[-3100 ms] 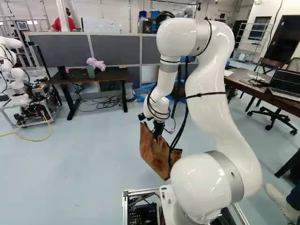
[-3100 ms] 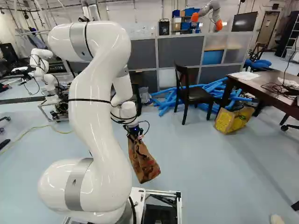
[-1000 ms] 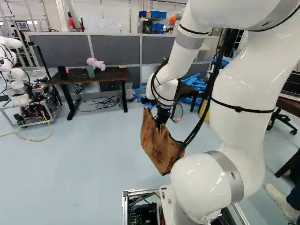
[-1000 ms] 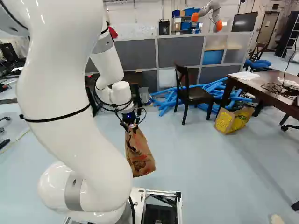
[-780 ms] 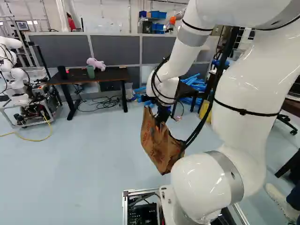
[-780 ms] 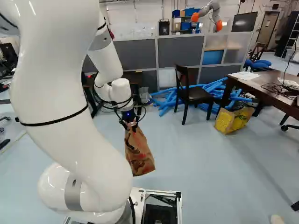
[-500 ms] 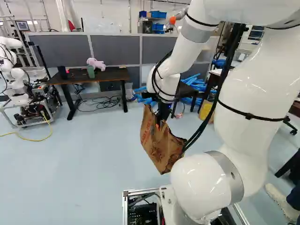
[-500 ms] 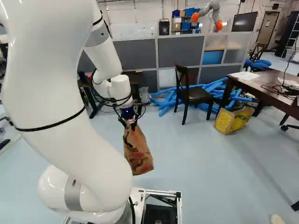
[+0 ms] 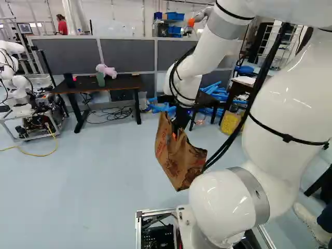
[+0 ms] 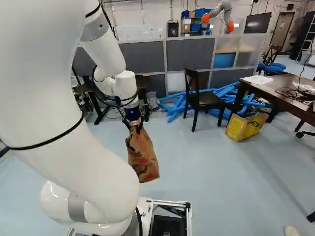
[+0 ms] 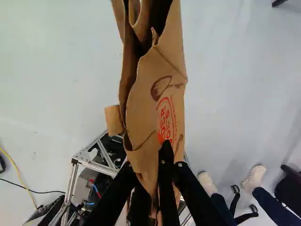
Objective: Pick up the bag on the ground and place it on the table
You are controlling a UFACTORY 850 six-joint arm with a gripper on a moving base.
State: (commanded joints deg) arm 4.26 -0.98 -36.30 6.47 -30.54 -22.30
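In the left base view my gripper [image 9: 175,132] is shut on the brown paper bag [image 9: 179,161], near a corner of it. The bag hangs tilted above the floor, in front of the white arm. The right base view shows the same bag [image 10: 142,157] hanging under the wrist. Seen from the wrist, the gripper [image 11: 150,165] pinches the folded paper bag [image 11: 157,103], which stretches away ahead of the fingers. A dark table [image 9: 124,82] with a pink plush and a green cup on it stands farther off, against the grey partition.
Another robot [image 9: 21,96] stands on a cart at the far left. A dark chair [image 10: 206,100], blue tubes [image 10: 172,109], a yellow bag [image 10: 243,127] and a second table [image 10: 275,87] are to the right. A person's shoes [image 11: 254,178] show near the base.
The arm has lifted and its upper links have swung across the views. The held bag has gone with the gripper, slightly up and leftward in the right base view. The base has not moved.
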